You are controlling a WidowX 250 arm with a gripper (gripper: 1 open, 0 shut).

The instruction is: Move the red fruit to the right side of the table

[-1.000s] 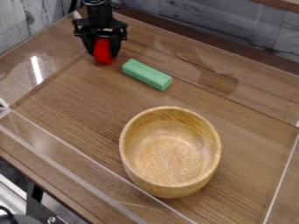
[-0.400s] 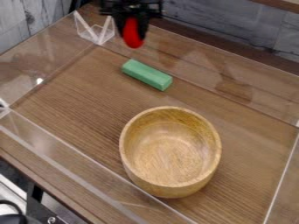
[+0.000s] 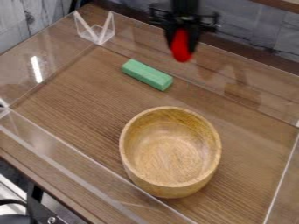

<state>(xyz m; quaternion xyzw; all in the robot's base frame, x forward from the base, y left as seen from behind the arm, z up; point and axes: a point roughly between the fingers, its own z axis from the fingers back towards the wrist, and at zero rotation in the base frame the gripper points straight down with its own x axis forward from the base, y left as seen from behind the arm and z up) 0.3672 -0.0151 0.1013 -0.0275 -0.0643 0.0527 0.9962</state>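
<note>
With jaws clamped on the red fruit [image 3: 180, 45], gripper [image 3: 180, 39] holds it clear above the table [image 3: 70, 105], at one o'clock from the green block [image 3: 147, 74], for carrying right.

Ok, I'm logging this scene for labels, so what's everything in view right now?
fruit: one, red, held off the table near the back, right of the block
block: one, green, flat on the table, back centre-left
bowl: one, light wood, empty, front centre
table: one, brown wood grain, edged by clear walls
end effector: one, black, pointing down, shut on the fruit
</note>
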